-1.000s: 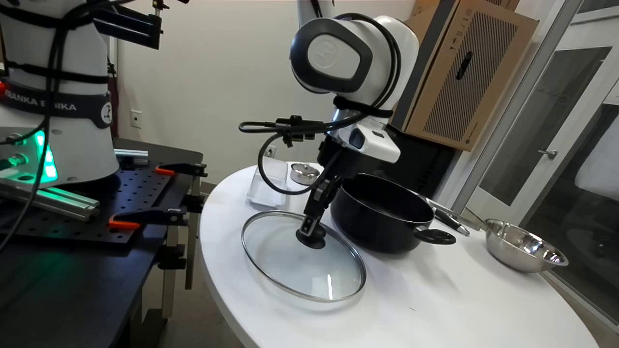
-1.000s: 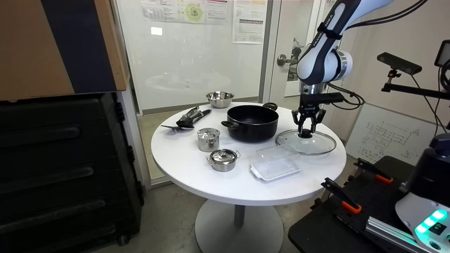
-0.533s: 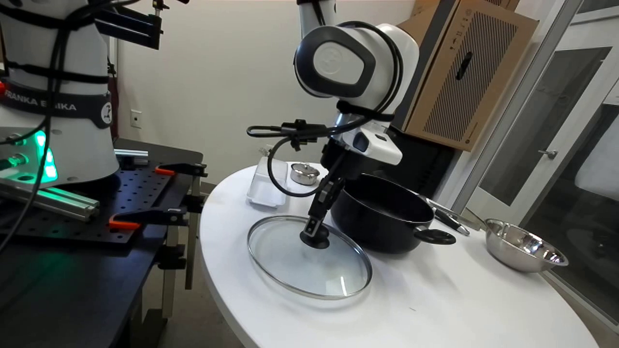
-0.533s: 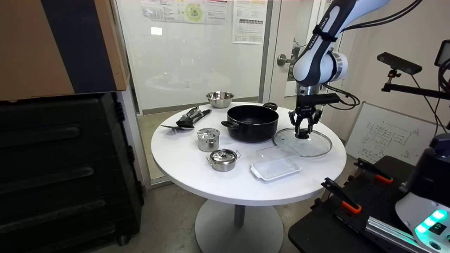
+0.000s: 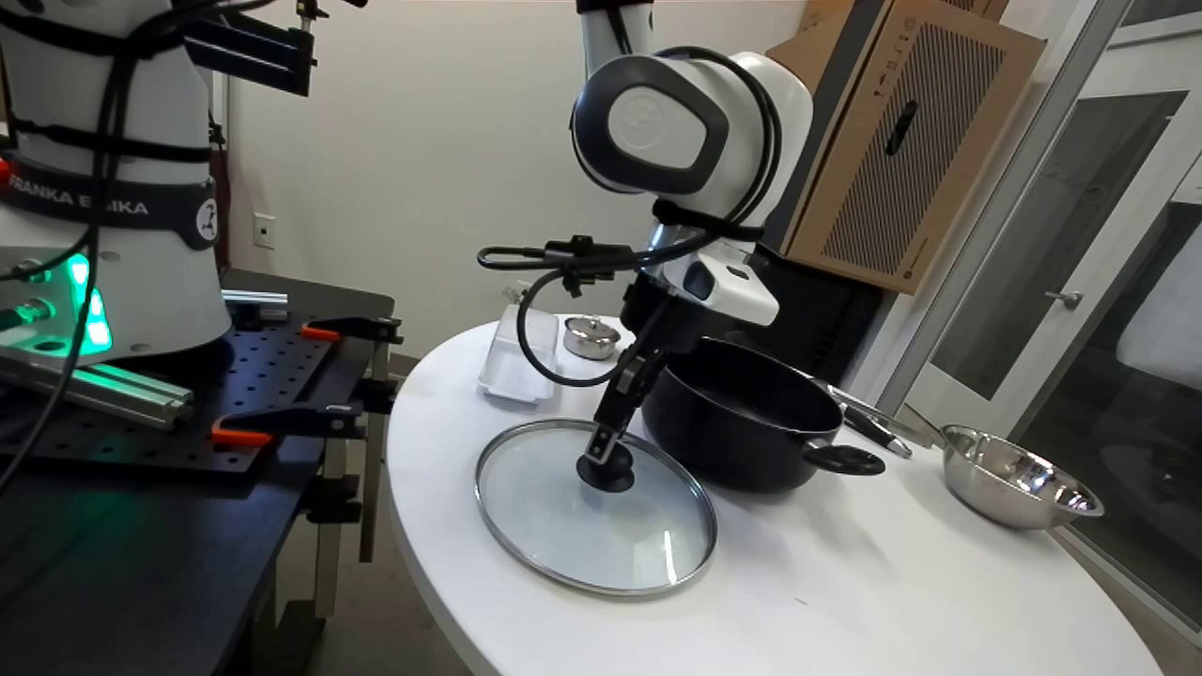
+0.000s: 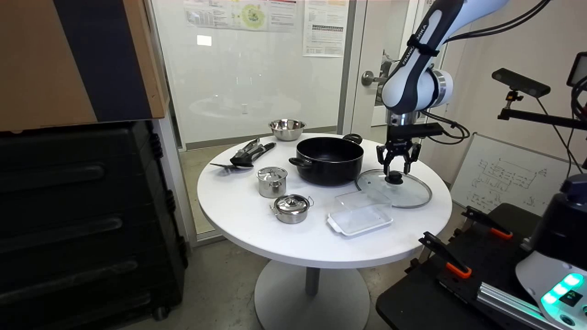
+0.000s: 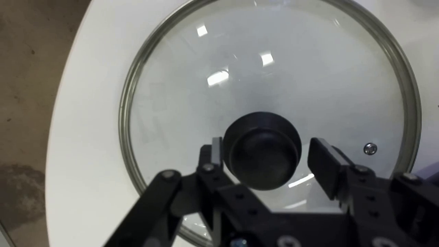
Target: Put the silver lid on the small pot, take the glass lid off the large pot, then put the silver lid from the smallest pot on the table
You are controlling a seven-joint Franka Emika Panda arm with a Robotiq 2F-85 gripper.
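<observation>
The glass lid point(image 7: 178, 82) lies flat on the white table point(image 6: 238, 220), beside the large black pot point(image 6: 328, 162), which stands uncovered. My gripper point(image 7: 267, 149) is open around the lid's black knob point(image 7: 264, 154). In the wrist view a gap shows between the knob and the right finger point(image 7: 325, 164); the left finger is close against or touching it. Two little silver pots stand on the table in an exterior view: a low one point(image 6: 291, 216) and a taller one point(image 6: 272, 187). Each wears a silver lid point(image 6: 291, 202); which is the small pot I cannot tell.
A clear plastic box point(image 6: 360, 220) with a raised cover sits between the low silver pot and the glass lid. Dark utensils point(image 6: 247, 156) and a steel bowl point(image 6: 287, 130) lie beyond the pots. The table's rounded edge point(image 7: 55, 113) runs near the lid.
The glass lid, earlier held by its knob just above the table, shifted slightly and has come down flat. My fingers have spread and let go of the knob.
</observation>
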